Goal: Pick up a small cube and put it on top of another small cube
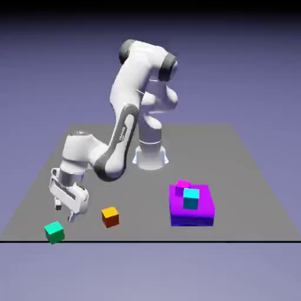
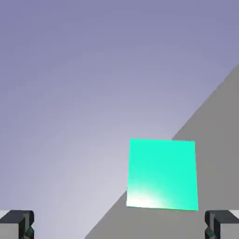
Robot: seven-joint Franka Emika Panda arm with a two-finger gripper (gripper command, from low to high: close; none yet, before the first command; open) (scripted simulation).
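The small green cube (image 1: 54, 231) rests near the table's front edge at the exterior view's left. The small orange cube (image 1: 110, 216) sits a little to its right and farther back. My gripper (image 1: 65, 212) hangs just above and behind the green cube, open, holding nothing. In the hand view the green cube (image 2: 162, 174) fills the lower middle-right, ahead of the two grey fingertips (image 2: 18, 224) at the bottom corners, which stand wide apart; my gripper (image 2: 119, 226) is not touching it.
A large purple block (image 1: 191, 206) lies at the exterior view's right, with a cyan cube (image 1: 190, 199) and a magenta cube (image 1: 183, 184) on it. The grey table's front edge (image 1: 147, 240) runs close by the green cube. The arm's base (image 1: 150, 156) stands at the back.
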